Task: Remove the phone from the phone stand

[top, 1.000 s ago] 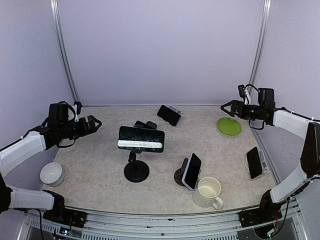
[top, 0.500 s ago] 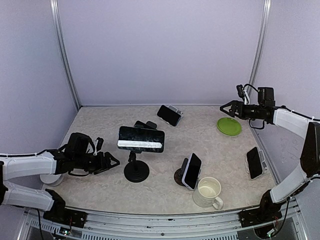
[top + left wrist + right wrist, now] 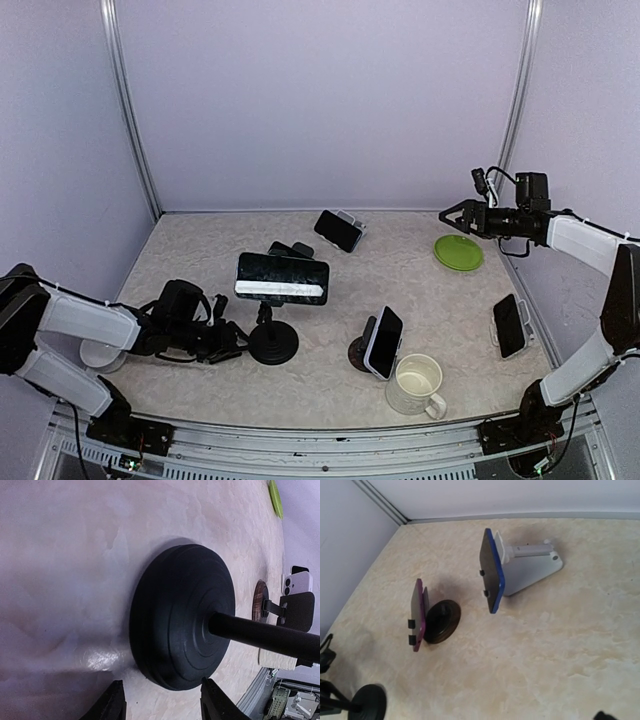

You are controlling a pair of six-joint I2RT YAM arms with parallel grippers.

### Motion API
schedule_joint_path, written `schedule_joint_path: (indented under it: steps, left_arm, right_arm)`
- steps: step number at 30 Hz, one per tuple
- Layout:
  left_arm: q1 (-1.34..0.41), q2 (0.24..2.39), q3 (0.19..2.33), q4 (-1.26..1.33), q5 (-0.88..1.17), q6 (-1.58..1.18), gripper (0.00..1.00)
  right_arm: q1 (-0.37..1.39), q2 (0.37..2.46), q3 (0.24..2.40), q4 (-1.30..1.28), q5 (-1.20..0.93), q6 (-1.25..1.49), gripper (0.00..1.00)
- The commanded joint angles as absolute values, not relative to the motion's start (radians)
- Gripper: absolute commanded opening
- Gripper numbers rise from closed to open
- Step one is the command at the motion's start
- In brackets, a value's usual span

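Top external: fixed high behind the arm bases, facing forward and down. It takes in the whole beige marbled bench (image 3: 200, 250) up to the back wall.

Left wrist: rolled sideways, almost at bench level, very close to the round black disc foot of the tall stand (image 3: 180, 625). Its own fingers (image 3: 114, 705) sit at the bottom edge.

Right wrist: raised at far right, looking down and leftward across the bench.

Shared: the disc foot shows in all three views, small in the right wrist's lower-left corner.

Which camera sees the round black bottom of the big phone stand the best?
The left wrist camera. The round black base is big and close up there, with its pole sticking out. The top camera shows it from above, but small. The right wrist camera only catches it tiny in the bottom left corner.
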State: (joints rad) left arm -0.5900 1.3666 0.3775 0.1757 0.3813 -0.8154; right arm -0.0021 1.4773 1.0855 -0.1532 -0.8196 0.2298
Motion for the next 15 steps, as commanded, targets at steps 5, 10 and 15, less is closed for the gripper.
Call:
schedule_joint_path:
  steps: [5,10,15]
  left_arm:
    - [-0.609,1.555,0.463,0.269,0.435,-0.785,0.41]
    - [-0.611,1.636,0.519,0.288,0.440,-0.765,0.35]
    - [-0.613,1.731,0.612,0.285,0.459,-0.726,0.34]
  right_arm:
    - [0.031,1.441,1.102,-0.177,-0.867,0.247,1.00]
    - [0.065,1.430,1.113,-0.189,-0.884,0.260,1.00]
    - [0.106,1.416,1.142,-0.235,-0.904,0.259,1.00]
